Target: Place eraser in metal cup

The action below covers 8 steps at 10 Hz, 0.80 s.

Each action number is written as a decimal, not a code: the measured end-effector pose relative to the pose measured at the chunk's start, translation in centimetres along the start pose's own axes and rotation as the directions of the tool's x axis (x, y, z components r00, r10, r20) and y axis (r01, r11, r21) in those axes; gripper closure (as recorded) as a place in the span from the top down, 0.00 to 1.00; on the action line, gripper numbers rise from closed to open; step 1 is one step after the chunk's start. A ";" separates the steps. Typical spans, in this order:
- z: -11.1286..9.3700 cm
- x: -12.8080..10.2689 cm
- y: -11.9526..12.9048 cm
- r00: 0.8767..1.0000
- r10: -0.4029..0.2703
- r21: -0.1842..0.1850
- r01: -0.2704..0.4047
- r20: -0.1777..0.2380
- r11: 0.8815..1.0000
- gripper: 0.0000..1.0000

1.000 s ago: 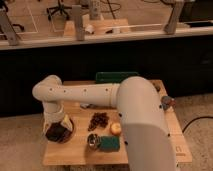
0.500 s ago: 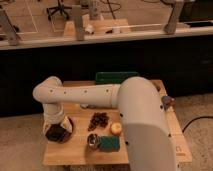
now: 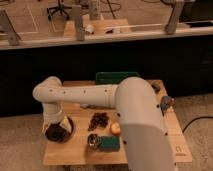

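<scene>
The metal cup (image 3: 93, 141) is a small shiny round cup near the table's front edge, just left of a flat green block (image 3: 110, 144). My white arm reaches across the table to the left and bends down. Its gripper (image 3: 56, 131) sits low over a reddish bowl (image 3: 67, 131) at the table's left front. A dark mass fills the bowl under the gripper. The eraser is hidden; I cannot make it out anywhere on the table. The cup stands about a hand's width to the right of the gripper.
A dark clustered object (image 3: 99, 120) and a small orange fruit (image 3: 115, 129) lie mid-table. A green flat object (image 3: 111, 77) rests at the back edge. Small dark items (image 3: 166, 102) sit at the right edge. My arm covers the wooden table's (image 3: 65, 155) right half.
The gripper end has barely moved over the reddish bowl. Nothing else on the table has moved.
</scene>
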 end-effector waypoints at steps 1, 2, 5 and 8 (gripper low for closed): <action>0.2 0.2 0.0 1.000 0.007 -0.006 -0.007 0.002 1.000 0.60; 0.4 0.4 -0.1 1.000 0.015 -0.010 -0.015 0.005 1.000 0.58; 1.0 0.7 -0.2 0.999 0.028 -0.014 -0.028 0.015 1.000 0.58; 1.6 0.8 -0.3 0.999 0.032 -0.017 -0.031 0.023 0.999 0.58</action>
